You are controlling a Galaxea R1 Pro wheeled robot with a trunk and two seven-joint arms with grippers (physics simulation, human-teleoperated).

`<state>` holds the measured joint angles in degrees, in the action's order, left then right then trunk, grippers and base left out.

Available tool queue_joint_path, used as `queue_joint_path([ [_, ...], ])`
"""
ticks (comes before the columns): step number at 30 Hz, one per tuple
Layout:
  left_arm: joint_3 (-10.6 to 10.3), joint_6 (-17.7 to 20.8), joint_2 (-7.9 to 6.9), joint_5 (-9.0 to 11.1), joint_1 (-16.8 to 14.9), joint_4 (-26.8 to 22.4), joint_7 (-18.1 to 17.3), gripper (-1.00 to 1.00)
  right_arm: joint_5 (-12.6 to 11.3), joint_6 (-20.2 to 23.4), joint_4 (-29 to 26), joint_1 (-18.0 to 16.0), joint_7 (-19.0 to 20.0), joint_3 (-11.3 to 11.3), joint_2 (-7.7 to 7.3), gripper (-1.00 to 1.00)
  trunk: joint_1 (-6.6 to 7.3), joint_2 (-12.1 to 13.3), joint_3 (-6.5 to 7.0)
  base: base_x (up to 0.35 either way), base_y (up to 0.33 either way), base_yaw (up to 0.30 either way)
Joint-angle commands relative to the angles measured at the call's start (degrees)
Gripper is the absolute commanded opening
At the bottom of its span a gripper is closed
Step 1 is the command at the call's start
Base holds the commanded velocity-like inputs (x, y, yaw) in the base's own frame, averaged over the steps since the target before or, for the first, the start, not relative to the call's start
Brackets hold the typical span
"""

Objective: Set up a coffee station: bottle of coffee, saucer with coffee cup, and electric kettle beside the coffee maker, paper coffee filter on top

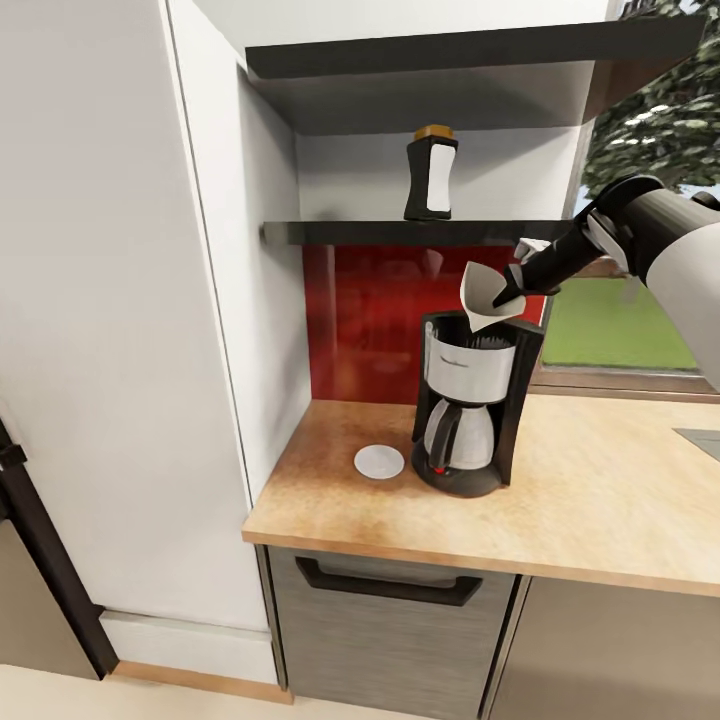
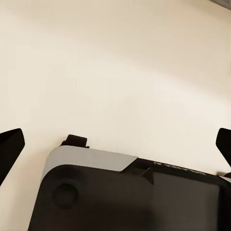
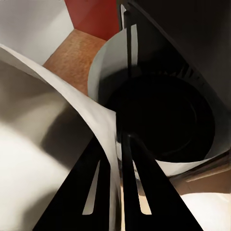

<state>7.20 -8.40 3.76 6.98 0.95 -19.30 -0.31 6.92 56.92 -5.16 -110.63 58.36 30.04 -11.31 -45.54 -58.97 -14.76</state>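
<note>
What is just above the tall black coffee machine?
A cream paper cone filter, pinched by the right hand, is held tilted over its silver basket. The basket's inside is visible.

Black-silver coffee maker; white saucer; wood-grain countertop; red backsplash.

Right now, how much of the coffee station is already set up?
Done: coffee maker and saucer stand side by side on the countertop. In hand: right gripper holds the paper coffee filter over the maker. Left: bottle of coffee sits on the kitchen shelf; cup, kettle.
</note>
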Motion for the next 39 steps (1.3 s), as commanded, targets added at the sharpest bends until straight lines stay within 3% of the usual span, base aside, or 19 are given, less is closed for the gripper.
queue_joint_path([
  [1,0.01,-0.04,0.02,0.58,0.02,-0.09,-0.03,1.00,0.47,0.39,-0.11,-0.02,0.40,-0.16,-0.02,-1.00,-0.01,-0.04,-0.06,0.023,0.000,0.000],
  [39,0.01,-0.01,0.02,0.58,0.02,0.22,0.02,1.00,0.47,0.30,0.06,1.27,0.02,-0.07,0.15,-1.00,-0.01,-0.04,-0.06,0.057,-0.003,0.000],
])
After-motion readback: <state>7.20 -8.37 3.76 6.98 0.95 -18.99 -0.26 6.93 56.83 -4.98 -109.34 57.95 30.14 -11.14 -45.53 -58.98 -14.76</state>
